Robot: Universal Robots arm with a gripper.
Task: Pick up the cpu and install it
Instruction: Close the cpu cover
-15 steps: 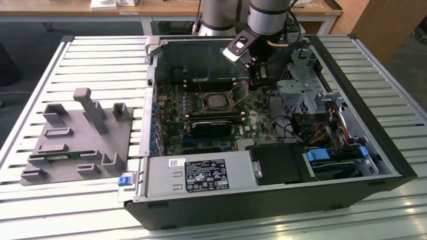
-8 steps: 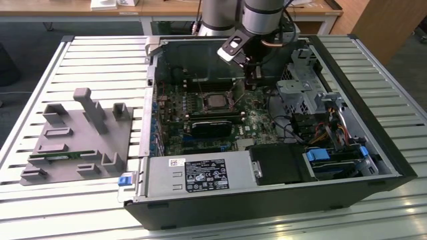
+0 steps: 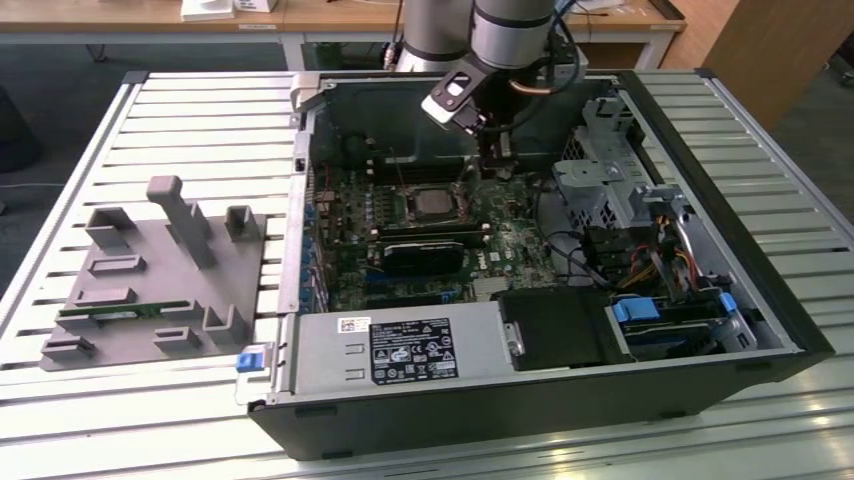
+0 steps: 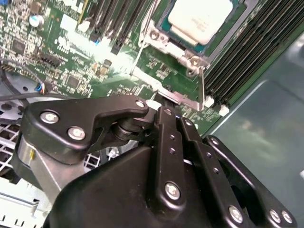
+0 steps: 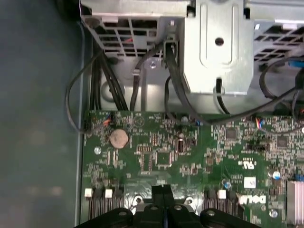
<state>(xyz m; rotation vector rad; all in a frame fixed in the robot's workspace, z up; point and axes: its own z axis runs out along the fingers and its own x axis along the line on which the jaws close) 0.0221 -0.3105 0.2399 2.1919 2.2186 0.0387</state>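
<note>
The jaws are pressed together with nothing between them; in the first wrist view their two black tips meet along a thin seam just above the green motherboard [image 5: 190,152]. In the exterior view they hang low inside the open computer case [image 3: 747,300], under the grey arm [image 3: 514,30], a little to the exterior view's right of the socket and apart from it.

The cpu [image 4: 202,19] lies in its socket on the board, silver top up, with the metal socket frame [image 4: 164,42] around its edges. It is near the jaws but not touched by them. A thin metal lever [image 4: 202,88] runs from the frame's corner toward the jaw tips; whether it is latched I cannot tell. Dark memory slots [image 4: 247,52] lie beside the socket.

Further out on the board sits a round coin battery [image 5: 118,137]. Beyond the board's edge, black cables [image 5: 171,80] drop in front of a metal drive cage [image 5: 218,47].

Outside the case, on the exterior view's left, a grey tray [image 3: 147,280] rests on the slatted desk [image 3: 200,110], with a narrow green memory stick [image 3: 114,312] lying in it, well apart from the jaws.
</note>
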